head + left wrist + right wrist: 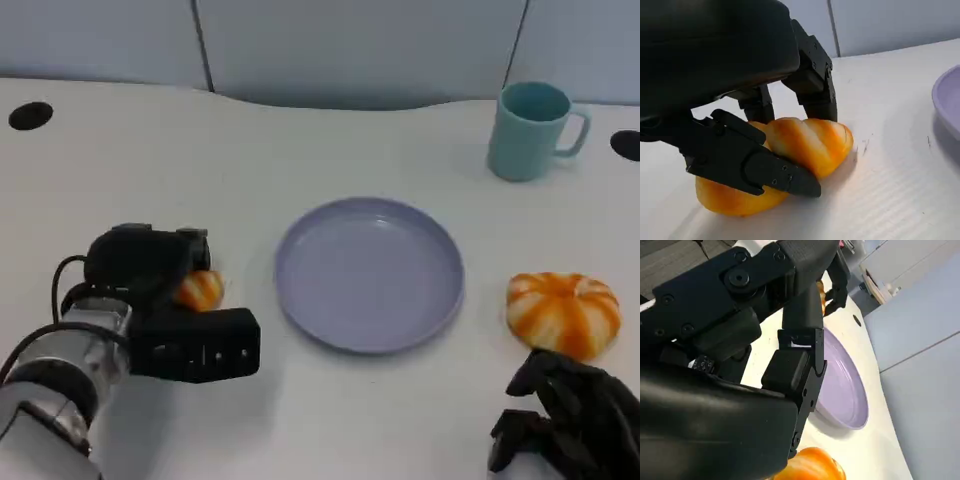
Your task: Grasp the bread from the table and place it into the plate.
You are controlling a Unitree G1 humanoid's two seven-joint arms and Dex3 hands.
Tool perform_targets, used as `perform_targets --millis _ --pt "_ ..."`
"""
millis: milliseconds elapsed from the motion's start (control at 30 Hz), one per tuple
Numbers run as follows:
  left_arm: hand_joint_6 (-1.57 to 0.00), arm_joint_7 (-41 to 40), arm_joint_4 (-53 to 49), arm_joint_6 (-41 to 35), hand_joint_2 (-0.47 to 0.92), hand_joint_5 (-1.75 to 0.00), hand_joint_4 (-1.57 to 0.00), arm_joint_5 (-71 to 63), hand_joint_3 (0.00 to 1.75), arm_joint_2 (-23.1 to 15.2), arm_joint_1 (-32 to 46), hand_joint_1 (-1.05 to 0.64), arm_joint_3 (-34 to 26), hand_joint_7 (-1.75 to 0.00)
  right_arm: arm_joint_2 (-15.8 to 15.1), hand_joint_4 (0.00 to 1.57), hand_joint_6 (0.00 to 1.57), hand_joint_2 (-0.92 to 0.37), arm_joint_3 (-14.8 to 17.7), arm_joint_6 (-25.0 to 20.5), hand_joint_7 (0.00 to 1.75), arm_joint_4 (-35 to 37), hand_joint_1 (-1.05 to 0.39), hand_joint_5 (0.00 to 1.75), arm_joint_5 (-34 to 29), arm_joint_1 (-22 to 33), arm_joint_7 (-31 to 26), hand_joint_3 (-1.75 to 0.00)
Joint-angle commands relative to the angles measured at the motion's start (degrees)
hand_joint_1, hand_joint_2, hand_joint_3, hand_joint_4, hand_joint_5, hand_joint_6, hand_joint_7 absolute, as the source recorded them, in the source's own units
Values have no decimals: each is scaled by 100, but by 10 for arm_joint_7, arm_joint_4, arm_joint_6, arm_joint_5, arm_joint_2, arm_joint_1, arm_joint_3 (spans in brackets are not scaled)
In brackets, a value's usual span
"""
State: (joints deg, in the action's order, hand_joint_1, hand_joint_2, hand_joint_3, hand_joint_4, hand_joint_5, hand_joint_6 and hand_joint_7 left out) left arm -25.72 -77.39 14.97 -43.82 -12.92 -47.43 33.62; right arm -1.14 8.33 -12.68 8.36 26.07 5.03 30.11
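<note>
A small orange-and-white striped bread (pixel 201 290) (pixel 810 142) lies on the white table, left of the lavender plate (pixel 370 275) (pixel 947 100) (pixel 845 385). My left hand (pixel 150 265) (pixel 715 60) is on top of it; in the left wrist view the thumb crosses its front and the fingers press its back, with the bread still touching the table. A second, rounder striped bread (pixel 563 312) (pixel 812 467) sits right of the plate. My right hand (pixel 570 415) (pixel 740 365) is just in front of it, holding nothing.
A teal mug (pixel 533 130) stands at the back right. Two black holes (pixel 30 115) (pixel 627 145) mark the table's far corners. A grey partition wall runs behind the table.
</note>
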Motion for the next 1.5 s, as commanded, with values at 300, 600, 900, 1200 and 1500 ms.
perform_targets --millis 300,600,900,1200,1500 --pt "-59 -93 13 72 92 -175 -79 -6 31 -39 -21 -17 -1 -175 -7 140 119 -76 6 14 92 34 -87 88 2 -21 10 -1" --pt "-66 -133 23 102 74 -175 -87 -10 56 -29 -52 -11 -1 -175 -5 141 122 -75 4 15 88 45 -87 85 1 -29 9 0" --pt "-67 -167 37 130 54 -175 -88 -20 96 0 -74 -12 10 -175 -4 140 121 -75 1 24 88 49 -87 86 -3 -30 10 0" --pt "-69 -198 46 161 48 -175 -90 -38 107 39 -90 -16 29 -175 -2 140 122 -76 0 24 87 56 -86 85 -2 -34 11 -1" --pt "-69 -175 42 173 54 -175 -91 -51 105 90 -110 -18 51 -175 3 141 121 -75 -3 25 87 59 -85 84 -4 -35 10 0"
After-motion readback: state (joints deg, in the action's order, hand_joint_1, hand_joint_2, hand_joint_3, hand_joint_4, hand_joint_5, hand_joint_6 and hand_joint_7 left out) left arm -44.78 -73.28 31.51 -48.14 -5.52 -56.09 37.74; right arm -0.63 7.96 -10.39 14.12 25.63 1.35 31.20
